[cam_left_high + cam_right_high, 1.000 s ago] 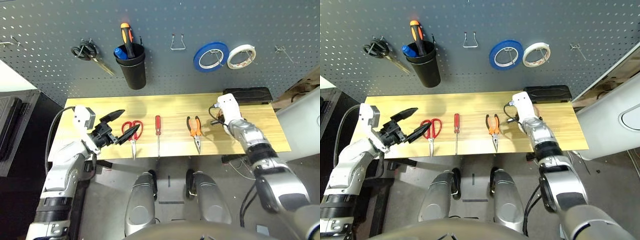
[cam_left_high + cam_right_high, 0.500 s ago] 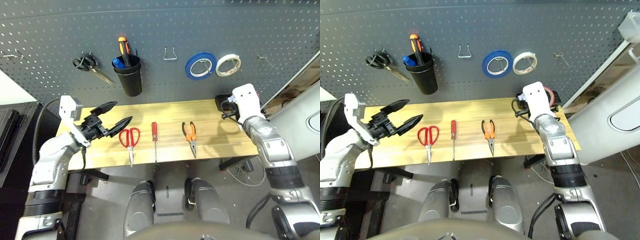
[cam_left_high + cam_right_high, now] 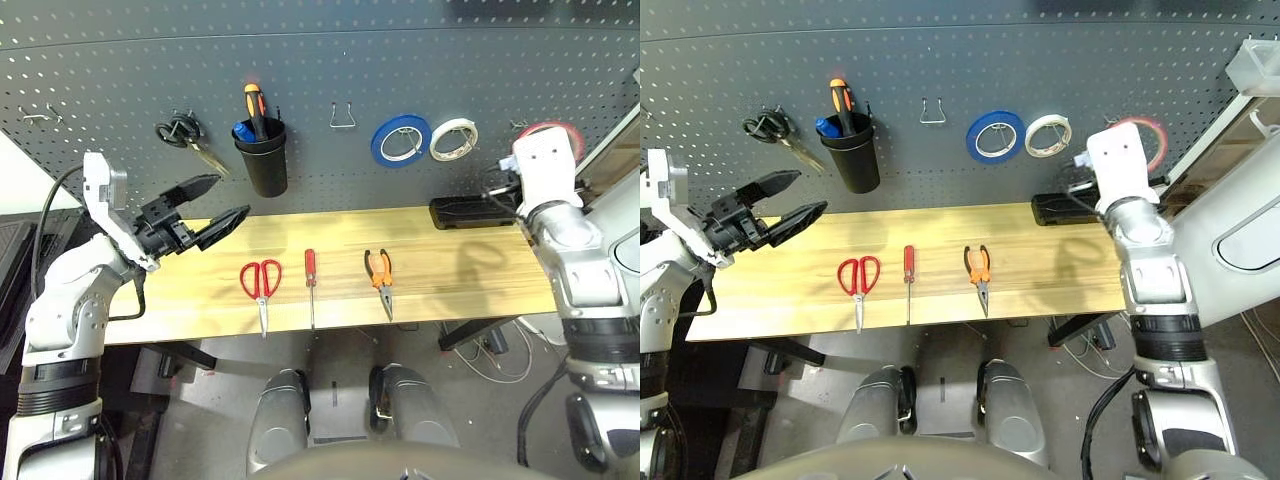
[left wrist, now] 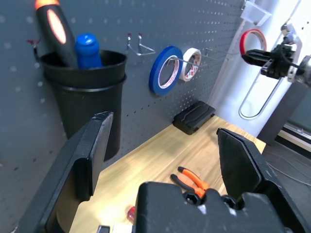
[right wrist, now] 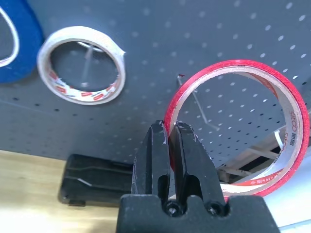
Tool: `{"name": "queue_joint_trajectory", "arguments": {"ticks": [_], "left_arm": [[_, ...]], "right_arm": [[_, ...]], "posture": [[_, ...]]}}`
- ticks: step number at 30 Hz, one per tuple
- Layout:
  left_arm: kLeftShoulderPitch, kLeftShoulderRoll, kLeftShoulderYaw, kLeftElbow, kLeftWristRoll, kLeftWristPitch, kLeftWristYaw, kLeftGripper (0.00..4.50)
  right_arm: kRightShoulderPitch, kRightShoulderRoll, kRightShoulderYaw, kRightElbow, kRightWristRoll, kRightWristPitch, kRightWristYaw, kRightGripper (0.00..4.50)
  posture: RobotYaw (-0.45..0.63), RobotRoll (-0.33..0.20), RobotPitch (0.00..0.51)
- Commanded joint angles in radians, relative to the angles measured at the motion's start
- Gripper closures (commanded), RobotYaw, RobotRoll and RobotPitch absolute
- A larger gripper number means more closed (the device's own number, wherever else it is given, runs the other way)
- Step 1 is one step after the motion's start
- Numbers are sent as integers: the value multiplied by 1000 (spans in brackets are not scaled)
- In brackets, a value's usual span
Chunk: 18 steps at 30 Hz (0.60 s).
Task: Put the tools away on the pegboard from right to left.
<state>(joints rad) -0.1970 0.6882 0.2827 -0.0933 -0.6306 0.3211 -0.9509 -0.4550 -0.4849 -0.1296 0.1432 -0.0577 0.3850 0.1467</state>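
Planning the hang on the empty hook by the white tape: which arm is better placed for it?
The right. Its gripper is shut on the red tape close to that hook, while the left gripper hangs open beyond the black cup, across the board.

Workshop, grey pegboard (image 3: pixel 310 60), wooden bench (image 3: pixel 440 265), hung tape rolls (image 3: pixel 402 141)

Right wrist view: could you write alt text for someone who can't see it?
Black gripper fingers pinch the edge of a red tape ring before a grey pegboard. White tape and blue tape hang nearby.
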Motion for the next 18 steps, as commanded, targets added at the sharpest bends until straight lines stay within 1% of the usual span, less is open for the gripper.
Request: {"name": "queue_joint_trajectory", "arguments": {"ticks": [1, 8, 16, 18], "left_arm": [[-17, -3, -12, -37, -9, 29, 13, 0], [-6, -20, -25, -87, -10, 59, 34, 0], [14, -24, -19, -135, -21, 91, 58, 0], [16, -27, -24, -145, -22, 96, 64, 0]], "right_arm": [[-58, -19, -11, 111, 19, -44, 39, 4469], [-188, -35, 1, 391, 24, -142, 94, 4469], [-287, -37, 10, 653, 16, -237, 124, 4469], [-306, -36, 15, 706, 8, -266, 114, 3886]], "posture": [[1, 0, 24], [23, 0, 30], [40, 0, 33], [46, 0, 34]]}}
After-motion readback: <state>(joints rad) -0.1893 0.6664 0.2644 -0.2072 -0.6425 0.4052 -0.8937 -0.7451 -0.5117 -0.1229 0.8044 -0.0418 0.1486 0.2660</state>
